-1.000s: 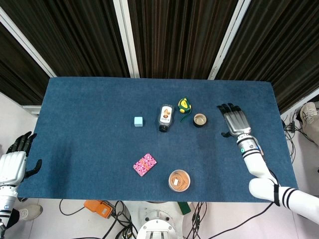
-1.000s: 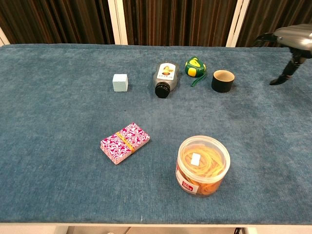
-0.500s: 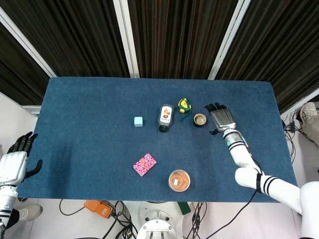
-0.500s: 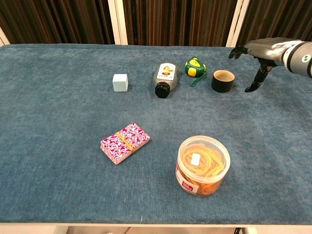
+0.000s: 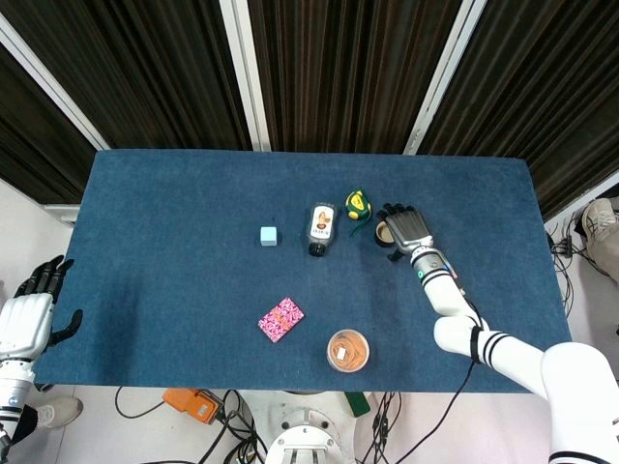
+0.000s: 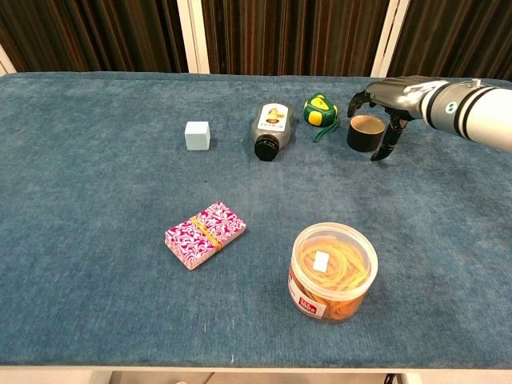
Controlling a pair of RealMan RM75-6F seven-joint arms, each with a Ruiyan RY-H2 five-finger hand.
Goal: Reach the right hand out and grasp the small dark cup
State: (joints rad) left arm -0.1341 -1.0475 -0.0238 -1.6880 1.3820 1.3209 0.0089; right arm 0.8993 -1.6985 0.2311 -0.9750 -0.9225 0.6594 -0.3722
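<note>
Movement since a second ago belongs to my right robot hand alone; everything on the blue surface (image 6: 96, 240) lies where it lay. Far left, my left robot hand (image 5: 27, 311) hangs off the surface's near-left corner with fingers spread, holding nothing. Over the cloth from there comes a pale blue cube (image 6: 197, 135), with wide bare room to its left and toward me. Nearer me sits a pink patterned packet (image 6: 205, 234), and right of that a clear tub of rubber bands (image 6: 332, 270) close to the near edge. Past the cube, a dark-capped bottle (image 6: 270, 128) lies on its side, and a green and yellow tape measure (image 6: 319, 110) sits just beside it. Then the small dark cup (image 6: 366, 133) stands upright, mouth up, right of the tape measure. My right robot hand (image 6: 390, 96) has swept in from the right side of the surface and now arches over the cup, fingers spread and curved down around it, the thumb dropping beside its right wall. I cannot tell whether any finger touches the cup yet. Right of that arm, the surface runs bare to its far edge.
</note>
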